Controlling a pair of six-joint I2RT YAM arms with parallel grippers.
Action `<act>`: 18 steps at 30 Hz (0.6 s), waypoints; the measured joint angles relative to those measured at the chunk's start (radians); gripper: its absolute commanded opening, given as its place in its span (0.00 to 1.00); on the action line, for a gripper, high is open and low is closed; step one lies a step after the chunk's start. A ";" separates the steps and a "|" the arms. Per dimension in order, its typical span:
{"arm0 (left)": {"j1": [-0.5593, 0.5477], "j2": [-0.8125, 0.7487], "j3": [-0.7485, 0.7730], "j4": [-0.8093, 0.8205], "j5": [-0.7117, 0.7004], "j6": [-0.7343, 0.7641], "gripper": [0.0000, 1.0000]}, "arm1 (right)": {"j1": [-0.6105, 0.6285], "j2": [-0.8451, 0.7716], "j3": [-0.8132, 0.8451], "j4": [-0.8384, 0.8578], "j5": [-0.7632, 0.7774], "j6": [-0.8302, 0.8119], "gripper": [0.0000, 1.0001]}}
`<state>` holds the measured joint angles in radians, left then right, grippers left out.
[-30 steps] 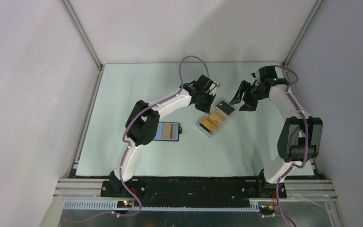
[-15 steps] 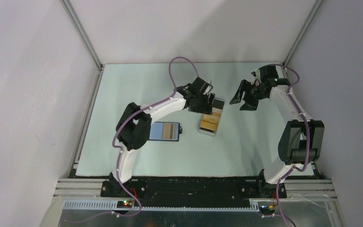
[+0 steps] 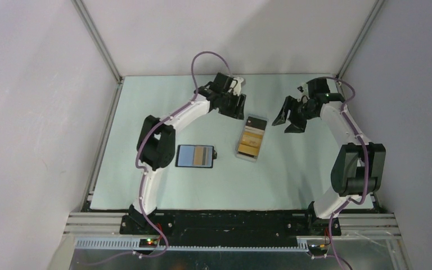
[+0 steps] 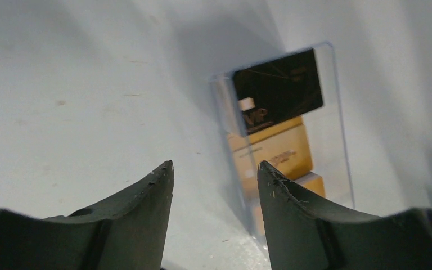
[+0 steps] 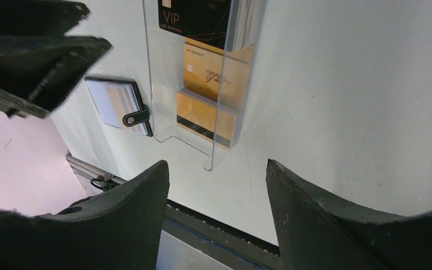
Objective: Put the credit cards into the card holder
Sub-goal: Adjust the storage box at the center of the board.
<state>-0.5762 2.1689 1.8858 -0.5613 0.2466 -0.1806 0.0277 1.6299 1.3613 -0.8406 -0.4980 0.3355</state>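
Left gripper (image 3: 236, 106) and right gripper (image 3: 287, 121) are held apart, empty, near cards (image 3: 251, 140) in a tray (image 5: 153, 101), best pinched singly by an edge.

- This is a robot test cell in a lab, not a home or a shop: plain white panels (image 3: 34, 124) close me in at 9, 12 and 3 o'clock.
- Bare aluminium profile posts (image 3: 97, 42) frame the corners at 11 and 1 o'clock.
- At 6 o'clock of the pale green tabletop (image 3: 140, 185), my arm bases (image 3: 137, 218) are bolted to a black plate (image 3: 230, 225), next to a slotted cable duct (image 3: 202, 243).
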 measured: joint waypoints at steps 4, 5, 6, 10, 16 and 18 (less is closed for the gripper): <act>-0.045 0.020 0.003 -0.008 0.052 -0.002 0.56 | 0.025 0.034 0.000 0.007 -0.012 0.010 0.68; -0.053 0.024 0.002 -0.011 0.068 -0.006 0.56 | 0.035 0.058 -0.002 0.018 -0.026 0.019 0.68; -0.061 0.026 -0.001 -0.011 0.082 -0.015 0.56 | 0.042 0.077 -0.003 0.030 -0.037 0.028 0.68; -0.059 0.026 -0.037 -0.007 0.125 -0.068 0.56 | 0.068 0.193 -0.005 0.089 -0.078 0.073 0.68; -0.029 0.026 -0.161 0.011 0.172 -0.141 0.56 | 0.077 0.395 0.069 0.130 -0.125 0.119 0.67; -0.025 0.023 -0.208 0.051 0.214 -0.177 0.56 | 0.078 0.456 0.123 0.136 -0.143 0.128 0.67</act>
<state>-0.6014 2.1914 1.6783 -0.5106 0.4610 -0.3573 0.1059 2.0857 1.4845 -0.7048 -0.6407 0.4633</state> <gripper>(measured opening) 0.561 0.674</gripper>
